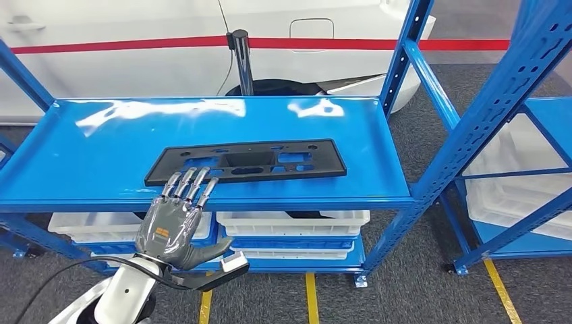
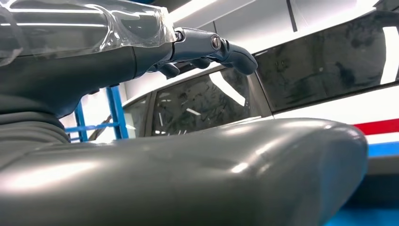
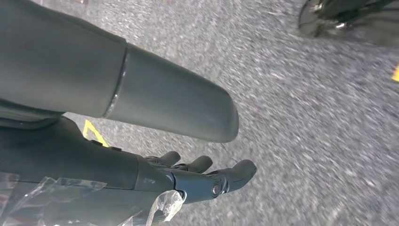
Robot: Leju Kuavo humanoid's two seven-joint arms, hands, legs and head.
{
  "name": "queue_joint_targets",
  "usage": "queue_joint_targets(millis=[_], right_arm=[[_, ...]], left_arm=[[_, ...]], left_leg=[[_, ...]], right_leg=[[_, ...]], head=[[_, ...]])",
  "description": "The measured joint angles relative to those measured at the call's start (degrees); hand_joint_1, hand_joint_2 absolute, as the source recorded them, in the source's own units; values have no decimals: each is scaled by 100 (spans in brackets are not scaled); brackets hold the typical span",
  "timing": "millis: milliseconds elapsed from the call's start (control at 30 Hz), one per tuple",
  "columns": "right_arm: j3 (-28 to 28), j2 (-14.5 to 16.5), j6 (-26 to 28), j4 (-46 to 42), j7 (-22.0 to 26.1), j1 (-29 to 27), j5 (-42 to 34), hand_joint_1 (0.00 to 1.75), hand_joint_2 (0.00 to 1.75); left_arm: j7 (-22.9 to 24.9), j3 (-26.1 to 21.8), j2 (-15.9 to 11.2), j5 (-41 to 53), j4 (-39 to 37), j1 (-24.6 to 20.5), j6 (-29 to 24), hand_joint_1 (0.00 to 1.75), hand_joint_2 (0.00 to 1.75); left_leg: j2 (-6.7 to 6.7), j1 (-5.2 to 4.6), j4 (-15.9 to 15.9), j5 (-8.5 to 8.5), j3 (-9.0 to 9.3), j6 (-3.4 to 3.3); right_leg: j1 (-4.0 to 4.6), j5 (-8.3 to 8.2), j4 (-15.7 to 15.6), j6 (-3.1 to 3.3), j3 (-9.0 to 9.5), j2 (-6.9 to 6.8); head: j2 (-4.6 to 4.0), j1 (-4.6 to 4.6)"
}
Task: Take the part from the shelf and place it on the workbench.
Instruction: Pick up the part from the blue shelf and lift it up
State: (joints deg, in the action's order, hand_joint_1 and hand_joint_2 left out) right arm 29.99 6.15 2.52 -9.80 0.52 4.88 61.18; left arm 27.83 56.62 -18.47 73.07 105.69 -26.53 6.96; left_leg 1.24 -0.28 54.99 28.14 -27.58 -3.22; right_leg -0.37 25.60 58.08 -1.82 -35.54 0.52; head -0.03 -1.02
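The part [image 1: 246, 162] — a flat black plastic panel with cut-outs — is seen lying on the blue shelf [image 1: 101, 148] near its front edge. The left robot hand [image 1: 177, 219] is spread, empty, fingertips just at the panel's near-left edge. The right robot hand [image 3: 188, 179] hangs empty, fingers apart. The panel is judged light, stiff, rather slick — best gripped along its near long edge.

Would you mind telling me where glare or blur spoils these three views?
Head view: sharp, with white glare patches on the blue shelf behind the black part. Left wrist view: close thumb soft, highlights across it. Right wrist view: grey floor streaked with motion blur.
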Motion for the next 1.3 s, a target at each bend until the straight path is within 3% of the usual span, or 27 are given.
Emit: queue_joint_targets(millis=[33,167,233,300,333,367,400,433,467,500,533,567,633,700,800,833,867,900,967,1033,1167,1233,1300], right_arm=[[0,-7,-4,-1,-7,3,-1,0,0],[1,-6,-13,-1,-14,28,0,0,0],[2,-6,-14,-2,-6,29,2,0,0],[2,-10,-18,-2,10,29,3,0,0],[2,-9,-24,-2,21,30,4,0,0],[2,-7,-31,-2,32,30,6,0,0],[2,-3,-36,-2,40,30,10,0,0],[2,2,-39,-2,46,28,15,0,0],[2,6,-40,-1,51,24,19,0,0],[2,10,-40,-1,55,25,22,0,0],[2,13,-40,0,61,25,28,0,0],[2,15,-40,1,66,25,36,0,0],[2,15,-41,1,76,33,55,0,0],[1,14,-39,1,78,42,68,0,0],[-1,19,-41,1,67,43,110,0,0],[-2,21,-45,1,58,40,125,0,0],[-3,23,-50,1,50,36,138,0,0],[-4,22,-54,1,45,33,151,0,0],[-8,17,-63,1,39,29,175,0,0],[-12,14,-80,2,39,31,189,0,0],[-19,15,-94,3,52,48,197,0,0],[-20,14,-95,3,60,50,197,0,0],[-20,12,-101,3,72,47,199,0,0]], left_arm=[[-2,3,0,-10,-2,0,8,0,0],[-23,4,1,-169,-3,-7,32,0,0],[-97,3,2,-537,-4,0,68,0,0],[-182,3,2,-988,-6,42,126,0,0],[-201,4,2,-1147,-8,63,151,0,0],[-211,4,2,-1256,-10,74,173,0,0],[-212,4,2,-1323,-12,75,191,0,0],[-213,4,2,-1363,-16,72,205,0,0],[-215,6,2,-1382,-23,68,213,0,44],[-219,11,3,-1375,-33,56,212,0,87],[-223,22,4,-1345,-45,43,200,0,131],[-227,34,4,-1298,-61,27,170,0,175],[-266,55,3,-1183,-106,-12,56,0,175],[-342,72,1,-1097,-176,-56,-67,0,175],[-424,107,0,-1015,-368,-90,-141,0,175],[-440,120,0,-991,-449,-90,-151,0,175],[-454,133,-1,-962,-531,-90,-159,0,175],[-472,144,-1,-927,-613,-92,-164,0,175],[-508,163,-8,-820,-786,-106,-170,0,175],[-529,186,-31,-699,-959,-138,-184,0,175],[-580,204,-103,-575,-1222,-184,-253,0,175],[-607,214,-140,-557,-1304,-197,-280,0,175],[-619,236,-168,-535,-1385,-198,-287,0,175]], left_leg=[[7,-5,-4,39,44,29],[-1,-2,173,111,80,139],[-20,33,740,271,-227,207],[-28,82,1473,542,-755,277],[-32,101,1650,607,-954,301],[-36,114,1627,547,-1058,319],[-42,124,1369,316,-1046,336],[-51,130,955,-21,-956,343],[-62,123,574,-285,-867,340],[-72,108,286,-433,-800,317],[-78,91,144,-508,-765,281],[-78,71,140,-480,-763,244],[-75,75,115,-540,-720,170],[-78,98,72,-536,-673,108],[-88,97,60,-488,-629,39],[-86,93,61,-470,-616,29],[-80,92,61,-450,-598,26],[-69,94,61,-427,-569,33],[-48,94,64,-372,-497,72],[-35,75,68,-330,-463,133],[-41,82,96,-266,-470,227],[-57,95,544,-23,-669,280],[-63,97,1356,310,-1056,318]], right_leg=[[28,-118,-122,31,28,5],[-10,-90,-199,124,196,-7],[-39,-57,-224,163,291,-20],[-47,15,-227,181,350,-6],[-52,57,-227,176,386,7],[-60,102,-227,164,436,19],[-70,152,-228,145,501,29],[-81,204,-229,118,571,36],[-87,249,-233,89,635,41],[-90,289,-236,54,672,47],[-88,321,-242,18,685,52],[-84,345,-254,-18,691,55],[-85,403,-261,-92,713,50],[-87,572,-1,-138,615,26],[-84,1009,1144,-174,-45,7],[-84,1037,1413,-182,-242,6],[-86,949,1471,-185,-342,5],[-89,746,1273,-184,-313,2],[-98,253,467,-175,-25,0],[-91,16,-66,-131,177,11],[-70,11,-146,1,209,18],[-85,11,-161,63,232,3],[-75,21,-162,94,238,-7]], head=[[0,5],[0,4],[0,17],[1,26],[1,26],[1,26],[1,26],[1,26],[0,27],[0,30],[0,31],[-1,30],[0,24],[1,11],[1,-5],[1,-8],[1,-9],[1,-10],[1,-11],[1,-10],[1,-4],[1,4],[1,10]])
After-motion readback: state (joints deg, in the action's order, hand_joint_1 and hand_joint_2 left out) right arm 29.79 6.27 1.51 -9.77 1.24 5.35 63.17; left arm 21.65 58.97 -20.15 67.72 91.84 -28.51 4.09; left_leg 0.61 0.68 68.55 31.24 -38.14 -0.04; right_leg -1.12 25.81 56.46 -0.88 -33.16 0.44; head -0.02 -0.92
